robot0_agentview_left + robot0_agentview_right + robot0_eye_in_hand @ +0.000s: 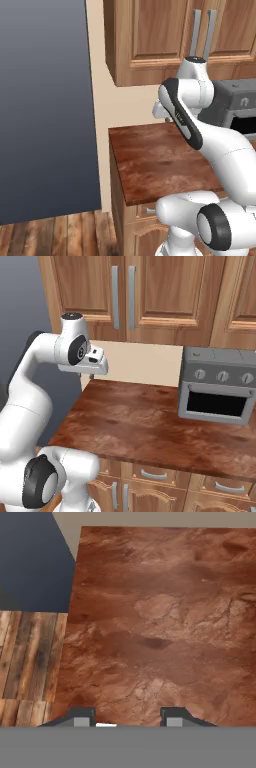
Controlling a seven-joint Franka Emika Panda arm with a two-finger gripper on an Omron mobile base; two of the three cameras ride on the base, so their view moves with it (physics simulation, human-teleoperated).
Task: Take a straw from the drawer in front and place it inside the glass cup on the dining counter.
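Gripper: we saw the white arm's two-finger gripper poised above the mottled reddish-brown wooden countertop, pointing straight down at it; in the hand view the hand hung over the slab's left part, well away from the wall.

Jaws: the two small dark finger tips stood apart with bare wood between them, so we judged them released, grasping nothing.

Drawer: we took the task's drawer to be one of the shallow medium-brown wooden drawer fronts with short silver pulls set under the countertop's front edge; every front we could see was closed.

Direction from jaws: the drawer lay below the gripper and toward the robot's base, beneath the near edge of the slab. That was the relation we judged the coming move to turn on: the hand had to come back over the front edge and down to the pull.

Long axis: the pull ran level along the drawer front, so we judged the jaws would need to span it from above and below.

Nearby: a grey toaster oven with three knobs stood on the countertop well to the right of the hand, apart from it.

Straw and glass cup: we could not say where they were.
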